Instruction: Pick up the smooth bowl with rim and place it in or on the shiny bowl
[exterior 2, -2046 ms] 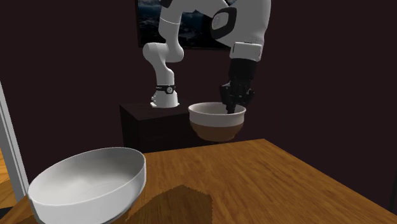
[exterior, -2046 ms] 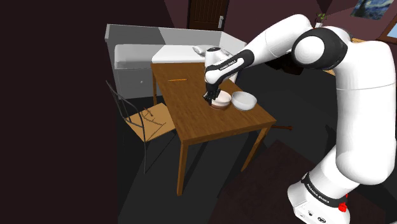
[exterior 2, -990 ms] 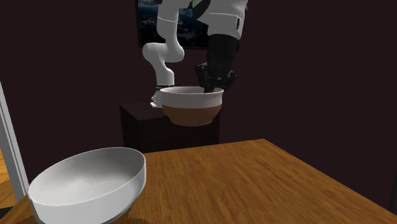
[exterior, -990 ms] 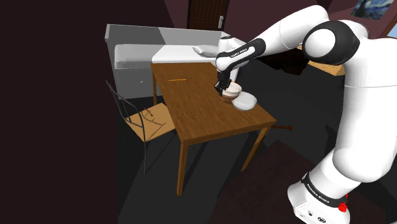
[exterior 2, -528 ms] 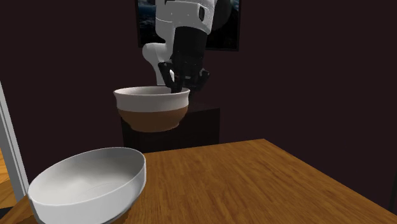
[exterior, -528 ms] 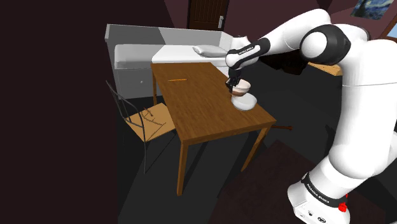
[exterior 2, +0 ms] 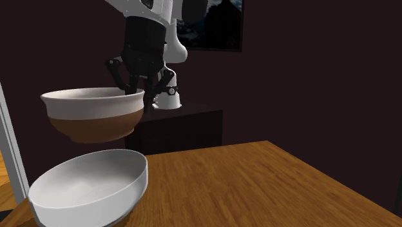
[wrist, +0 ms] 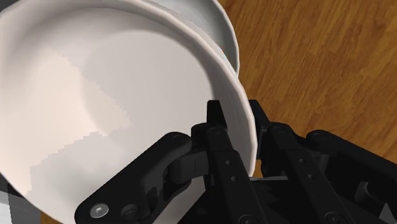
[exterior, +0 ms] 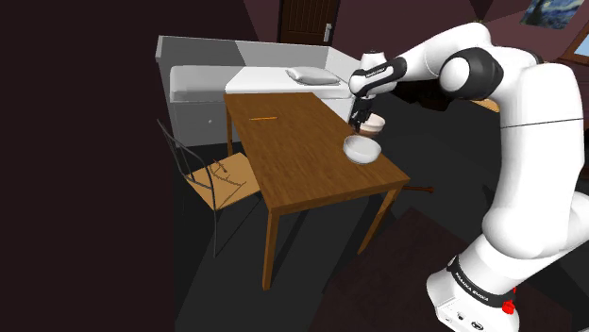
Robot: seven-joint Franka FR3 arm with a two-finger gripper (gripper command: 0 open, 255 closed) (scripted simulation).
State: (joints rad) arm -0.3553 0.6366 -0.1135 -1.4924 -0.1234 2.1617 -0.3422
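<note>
Two bowls in play, and I've got the one that matters up in the air. The two-tone bowl (exterior 2: 93, 122), cream up top and brown below, hangs right above the white bowl (exterior 2: 96, 206), with a clear gap between them in the second exterior view. The gripper (exterior 2: 140, 87) has its jaws pinching the two-tone bowl's wall at the rim, one finger (wrist: 222, 149) inside and the other outside, which the wrist view shows nicely. So by my read the pick is done and I'm at the end of the carry, about to start the drop-off.

Next move, as I see it: line the two up properly, come straight down until the two-tone bowl nests into the white bowl, and only then let the jaws go. In the wrist view a bit of the white bowl's rim peeks out past one side of the carried one. My guess is I'm not dead centre and want a small nudge first. Holding it by one side of the rim also means it could tip a little on release, so low and slow.

Nothing sits between the bowls. The white bowl is on a wooden table (exterior: 302, 170), close to its edge, so a clumsy landing could shove it. A pencil (exterior: 262, 119) lies well away from the white bowl, and a chair (exterior: 203, 174) is across the table from it. Neither is in my way.
</note>
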